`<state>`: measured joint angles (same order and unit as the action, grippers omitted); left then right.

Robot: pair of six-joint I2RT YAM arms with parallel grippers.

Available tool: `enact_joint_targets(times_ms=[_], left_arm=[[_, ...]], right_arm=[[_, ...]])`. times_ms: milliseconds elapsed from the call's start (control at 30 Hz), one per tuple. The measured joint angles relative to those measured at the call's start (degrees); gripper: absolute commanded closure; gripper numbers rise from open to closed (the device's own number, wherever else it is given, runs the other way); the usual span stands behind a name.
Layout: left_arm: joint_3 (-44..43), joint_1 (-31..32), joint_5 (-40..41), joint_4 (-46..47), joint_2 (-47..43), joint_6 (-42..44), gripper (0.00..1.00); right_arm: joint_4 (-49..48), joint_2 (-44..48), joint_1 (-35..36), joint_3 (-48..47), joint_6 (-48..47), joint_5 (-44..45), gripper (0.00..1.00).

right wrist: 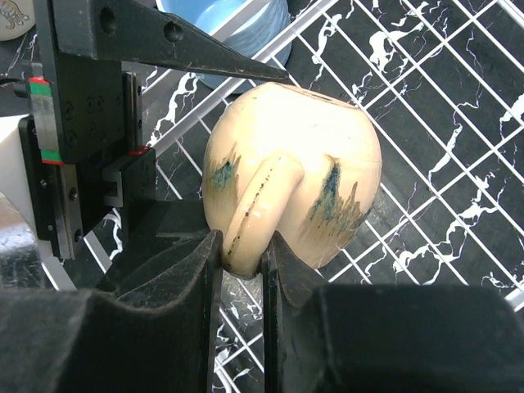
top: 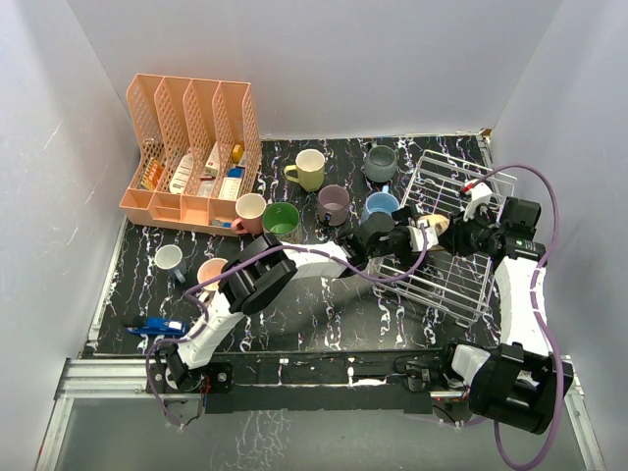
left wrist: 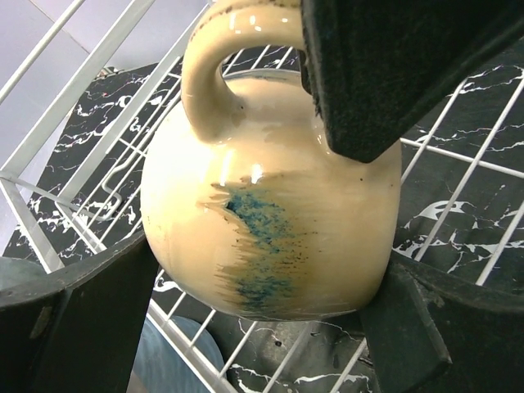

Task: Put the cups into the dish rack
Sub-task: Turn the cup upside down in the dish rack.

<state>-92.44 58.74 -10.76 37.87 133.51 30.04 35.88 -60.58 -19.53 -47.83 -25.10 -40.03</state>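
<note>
Right gripper [right wrist: 241, 250] is clenching the handle [right wrist: 255, 192] of the cream mug [right wrist: 319, 164], with both dark pads pinching the loop from either side. The mug has blue streaks running down its glaze. It is hanging over the left part of the dish rack [top: 461, 285] with white wires crossing under it. I cannot tell if its body is touching the wires.

Left gripper [top: 420, 234] is reaching in from the opposite side, and its jaws are standing wide apart around the mug's round body. They look released, with one finger [left wrist: 82, 319] low on the left and the other low on the right. Whether the pads are brushing the glaze is not clear.

The other cups are sitting outside the rack on the black marbled table [top: 294, 314]:
- The light blue mug [top: 381, 206] is just beside the rack's left edge.
- The grey mug [top: 381, 162] is behind the light blue one.
- The mauve mug [top: 334, 204] is left of the blue one.
- The yellow-green mug [top: 309, 169] is farther back.
- The mug with the green inside [top: 282, 220] and a pink mug [top: 250, 211] are sitting side by side near the peach organizer [top: 191, 128].
- The white mug [top: 169, 259] and a peach-pink mug [top: 213, 273] are well off to the left, near the left arm's elbow.

No cup is resting free inside the rack — the cream mug is the only one over it.
</note>
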Motion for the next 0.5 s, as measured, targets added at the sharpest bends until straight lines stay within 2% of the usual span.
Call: enact_joint_targets(times_ms=[500], left_arm=[[8.0,-0.09,-1.92,1.14,-6.4,-1.55,0.03]], right_arm=[[-2.78,3.63,-1.55,4.92,-8.68,-2.47,0.92]])
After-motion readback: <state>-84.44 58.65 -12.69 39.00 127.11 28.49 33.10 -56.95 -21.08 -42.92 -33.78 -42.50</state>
